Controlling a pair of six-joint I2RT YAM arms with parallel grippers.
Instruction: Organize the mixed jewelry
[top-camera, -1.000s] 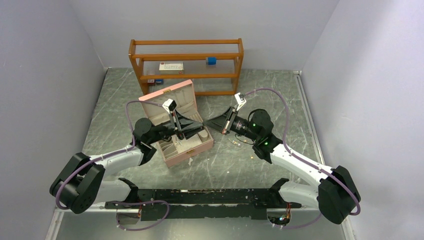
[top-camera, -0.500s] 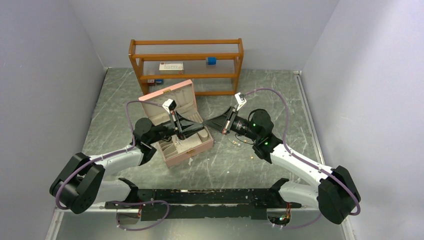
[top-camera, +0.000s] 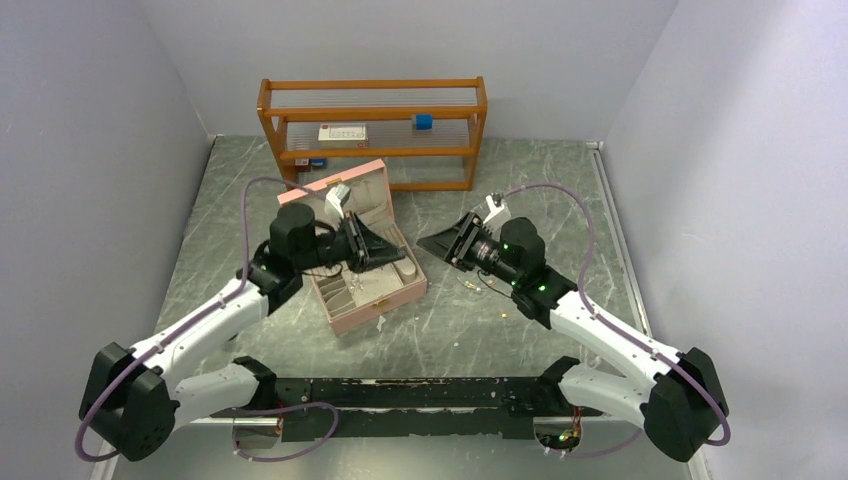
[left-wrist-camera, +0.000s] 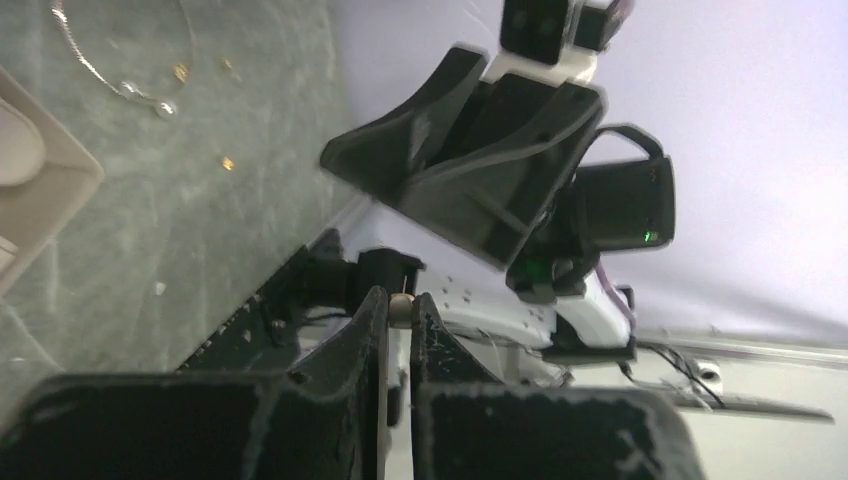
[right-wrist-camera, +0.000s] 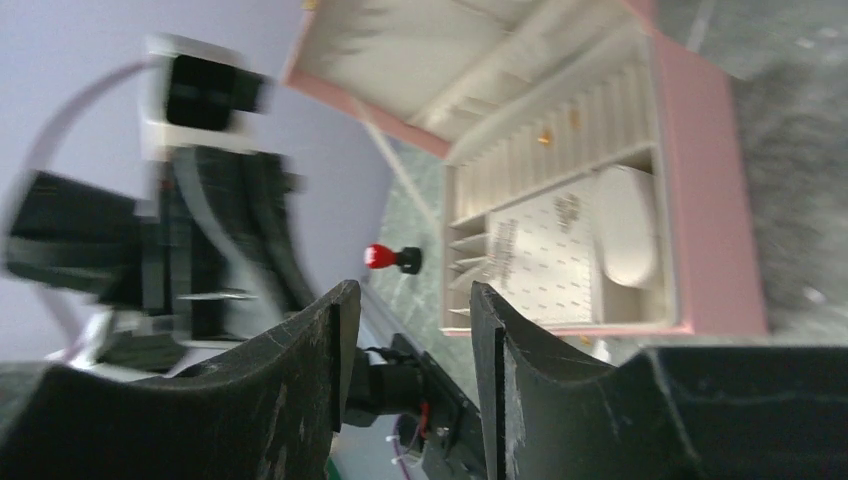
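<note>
The small pale bead (left-wrist-camera: 401, 311) sits pinched between the tips of your left tool (left-wrist-camera: 398, 299), which is clenched on it and held up off the surface (top-camera: 470, 330). In the top view that tool overlaps the right part of the open pink jewelry box (top-camera: 378, 308). The box lies mid-surface with its lid tilted back toward the wooden shelf (top-camera: 372, 95). Your right wrist view shows you its ribbed ring rows (right-wrist-camera: 560, 150), with two tiny gold pieces in them, and a pale cushion (right-wrist-camera: 625, 225) just beside. To the right of the box, loose on the surface, lie a thin chain with pearls (left-wrist-camera: 120, 85) and a few gold bits (left-wrist-camera: 228, 162). Your right tool (right-wrist-camera: 412, 300) hangs near them, pointing toward the left one, its fingers spread apart with nothing between them
</note>
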